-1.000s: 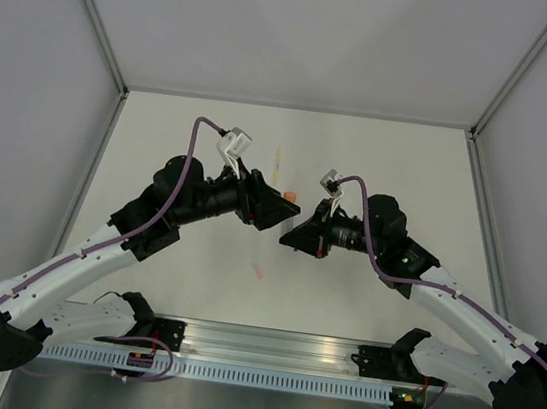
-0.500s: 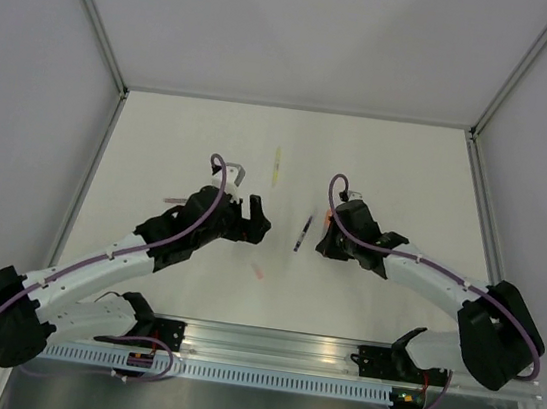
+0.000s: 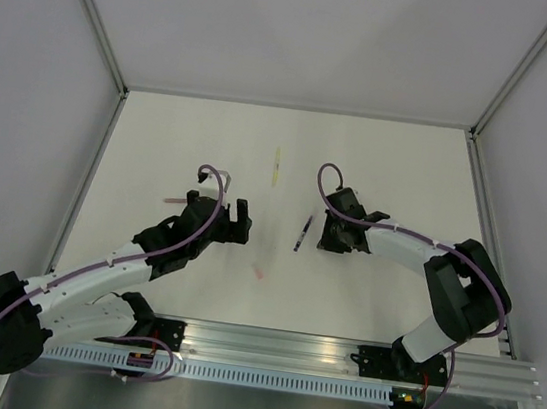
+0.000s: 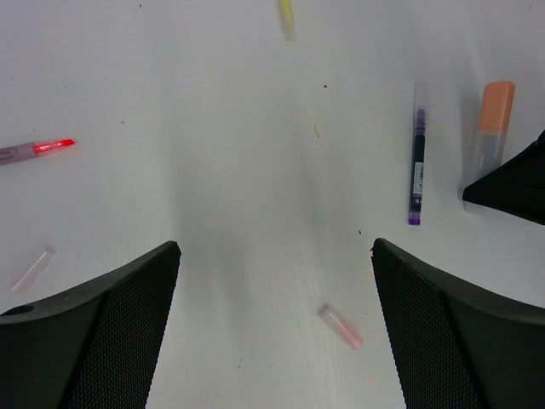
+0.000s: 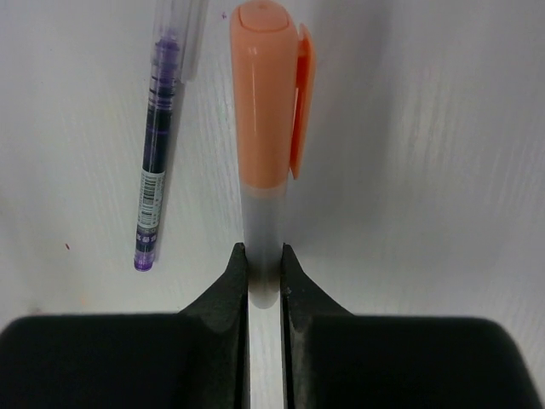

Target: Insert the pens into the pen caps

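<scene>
My right gripper (image 5: pixel 264 260) is shut on the tail end of the grey pen (image 5: pixel 262 217), which lies low over the white table with the orange cap (image 5: pixel 266 94) on its far end. The dark purple pen (image 5: pixel 157 179) lies just left of it. My left gripper (image 4: pixel 274 251) stands open above the table with nothing between its fingers. A pale pink cap (image 4: pixel 341 326) lies on the table between them, nearer the right finger. In the left wrist view the yellow pen (image 4: pixel 288 17) lies far ahead and the pink pen (image 4: pixel 34 151) lies at the left.
A small clear tube (image 4: pixel 32 271) lies by my left finger (image 4: pixel 111 332). From above, the purple pen (image 3: pixel 303 234) and the pink cap (image 3: pixel 258 272) lie between the two arms. Grey walls close in the table (image 3: pixel 410 162) on three sides.
The two grippers, close together a second ago, have drawn apart and dropped toward the table. The left jaws opened wider. The right gripper brought the capped grey pen down beside the purple pen.
</scene>
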{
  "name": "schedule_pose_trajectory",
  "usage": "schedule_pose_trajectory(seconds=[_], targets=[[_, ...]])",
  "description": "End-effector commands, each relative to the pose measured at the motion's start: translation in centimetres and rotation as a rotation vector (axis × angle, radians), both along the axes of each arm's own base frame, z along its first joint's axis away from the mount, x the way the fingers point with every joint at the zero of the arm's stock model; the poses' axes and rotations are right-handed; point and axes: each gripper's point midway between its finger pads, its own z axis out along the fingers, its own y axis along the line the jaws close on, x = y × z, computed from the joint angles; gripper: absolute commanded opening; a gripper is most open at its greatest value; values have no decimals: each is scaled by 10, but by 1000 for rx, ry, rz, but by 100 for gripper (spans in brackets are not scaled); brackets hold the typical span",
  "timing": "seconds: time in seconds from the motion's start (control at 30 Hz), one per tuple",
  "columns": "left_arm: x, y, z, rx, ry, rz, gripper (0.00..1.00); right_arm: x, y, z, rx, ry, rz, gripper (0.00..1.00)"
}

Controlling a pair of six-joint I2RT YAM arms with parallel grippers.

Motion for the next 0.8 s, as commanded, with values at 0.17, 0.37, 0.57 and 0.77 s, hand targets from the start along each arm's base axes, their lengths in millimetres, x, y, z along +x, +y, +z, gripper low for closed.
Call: schedule_pose_trajectory(seconds=[0.17, 0.37, 0.57, 0.77], targets=[[10, 11, 18, 25, -90, 36, 96, 6, 19, 11, 76, -4, 22, 27], [9, 10, 19, 28, -91, 26, 96, 11, 25, 31, 85, -49, 86, 39], [7, 1, 17, 21, -76, -20, 96, 16, 33, 71, 121, -126, 180, 41], [7, -14, 18, -7, -38, -67, 95, 11, 33, 96, 147, -200, 237, 41]])
